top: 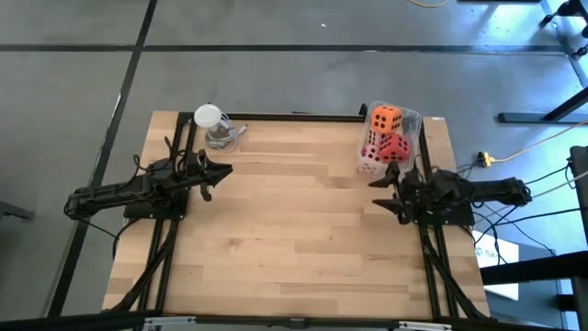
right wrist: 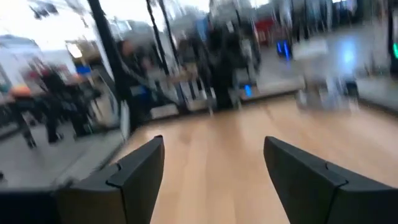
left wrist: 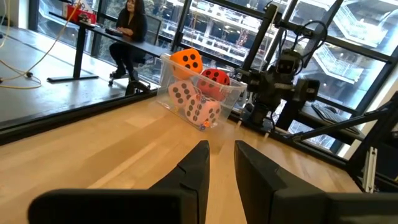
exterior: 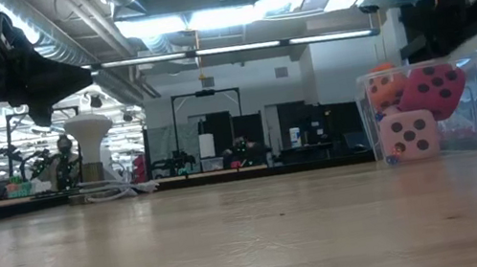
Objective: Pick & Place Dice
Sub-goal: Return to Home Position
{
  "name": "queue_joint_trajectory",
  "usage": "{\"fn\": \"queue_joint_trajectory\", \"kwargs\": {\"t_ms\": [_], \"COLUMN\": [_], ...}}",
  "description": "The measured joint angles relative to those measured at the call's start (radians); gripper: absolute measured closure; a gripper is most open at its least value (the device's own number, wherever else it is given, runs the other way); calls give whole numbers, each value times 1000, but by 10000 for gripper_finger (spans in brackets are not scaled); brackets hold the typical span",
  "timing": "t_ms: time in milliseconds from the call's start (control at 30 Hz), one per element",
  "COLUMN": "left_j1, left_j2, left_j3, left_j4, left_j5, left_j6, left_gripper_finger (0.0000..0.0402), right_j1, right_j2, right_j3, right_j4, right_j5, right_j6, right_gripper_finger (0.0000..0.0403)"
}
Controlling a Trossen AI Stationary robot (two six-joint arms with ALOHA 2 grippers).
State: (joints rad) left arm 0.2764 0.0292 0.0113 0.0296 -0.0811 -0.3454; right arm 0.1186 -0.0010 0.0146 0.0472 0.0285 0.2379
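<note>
Four dice (top: 386,140) sit in the clear container (top: 418,124): the orange die (top: 386,118) on top, the red die (top: 396,148) under it, and two pale pink dice (top: 369,159) against the near wall. The container stands just beside the right gripper (top: 378,191), off its flank towards the far table edge, and well ahead of the left gripper (left wrist: 221,148), across the table.

Right gripper: fingers wide apart, nothing between them. Left gripper: fingers nearly together with a narrow slot between them, also empty. The low view shows both arms well above the wood.

My judgement is that the placing is done and only the retreat remains. For the right arm I recommend drawing straight back along its own line, with no sideways swing, because the container wall is the nearest thing it could clip. For the left arm, a white-topped lamp-like thing stands near its flank, so the same straight withdrawal applies. Keep both arms at height, slow, and unloaded.
</note>
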Motion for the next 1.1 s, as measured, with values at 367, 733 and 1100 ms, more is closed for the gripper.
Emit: {"fn": "queue_joint_trajectory", "kwargs": {"t_ms": [367, 733, 1100], "left_j1": [0, 0, 0], "left_j2": [0, 0, 0], "left_j3": [0, 0, 0], "left_j4": [0, 0, 1], "left_j5": [-3, -3, -4], "left_j6": [0, 0, 0], "left_gripper_finger": [331, 333, 333], "right_j1": [-6, -6, -6], "right_j2": [16, 19, 19], "right_j3": [2, 2, 2], "right_j4": [-40, -40, -40], "right_j5": [-29, -29, -29], "right_j6": [-50, -63, -63], "right_gripper_finger": [131, 131, 131]}}
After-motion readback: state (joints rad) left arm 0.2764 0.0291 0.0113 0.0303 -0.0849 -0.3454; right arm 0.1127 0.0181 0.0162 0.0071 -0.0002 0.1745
